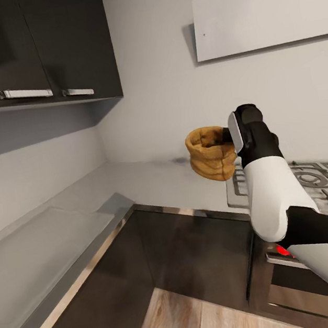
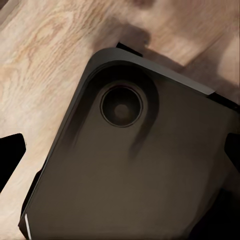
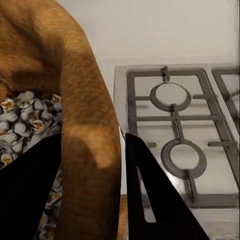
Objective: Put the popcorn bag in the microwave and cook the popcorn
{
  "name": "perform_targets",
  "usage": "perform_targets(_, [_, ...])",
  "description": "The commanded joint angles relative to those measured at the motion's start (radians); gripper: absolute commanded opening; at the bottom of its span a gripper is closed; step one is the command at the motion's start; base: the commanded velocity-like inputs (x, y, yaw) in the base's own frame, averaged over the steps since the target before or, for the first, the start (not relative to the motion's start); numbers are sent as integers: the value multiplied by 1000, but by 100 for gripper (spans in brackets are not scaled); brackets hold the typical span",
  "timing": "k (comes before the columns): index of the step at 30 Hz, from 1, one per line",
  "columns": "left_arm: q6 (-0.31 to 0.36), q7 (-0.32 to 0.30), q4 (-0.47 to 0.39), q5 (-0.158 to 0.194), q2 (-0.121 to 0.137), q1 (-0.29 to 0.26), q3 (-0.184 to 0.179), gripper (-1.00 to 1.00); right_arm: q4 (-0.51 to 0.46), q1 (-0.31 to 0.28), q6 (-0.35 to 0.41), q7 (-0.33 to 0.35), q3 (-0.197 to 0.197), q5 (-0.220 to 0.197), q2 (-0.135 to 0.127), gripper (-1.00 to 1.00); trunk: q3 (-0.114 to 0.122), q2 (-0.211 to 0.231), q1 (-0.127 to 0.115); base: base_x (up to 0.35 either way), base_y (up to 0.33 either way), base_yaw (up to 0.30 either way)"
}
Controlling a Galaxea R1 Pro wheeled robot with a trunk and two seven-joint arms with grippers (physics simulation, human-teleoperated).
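Right end effector [image 3: 95,200] holding popcorn bag [image 1: 211,153] up over bench [image 1: 150,179], beside hob [image 1: 315,182].

Near: wood floor [image 1: 194,320], dark cabinet fronts [image 1: 199,253], right arm [image 1: 271,189] reaching forward. Right wrist view: two dark fingers [image 3: 150,195] clamp the bag's rolled rim [image 3: 90,150], one inside, one outside; white popped kernels [image 3: 22,127] inside the bag. Bag looks lifted, slightly tilted, at the hob's left edge. Far: grey wall, dark upper cabinets [image 1: 34,47], pale hood [image 1: 261,8]. Left wrist view: dark robot base [image 2: 135,170] over floor; left end effector state cannot tell.
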Motion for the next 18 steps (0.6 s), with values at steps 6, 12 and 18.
perform_targets(6, [-1,0,-1,0,1,0,5,100,6,102,4,10,0,0,1,-100,-1,-1,-1,-346,0,0])
perform_targets(12, [0,0,-1,0,1,0,5,100,13,116,-40,19,1,-1,1,-100,-1,-1,-1,-346,0,0])
perform_targets(18, [0,0,-2,0,1,0,5,100,13,117,-68,45,0,-2,1,-100,-1,-1,-1,-346,0,0])
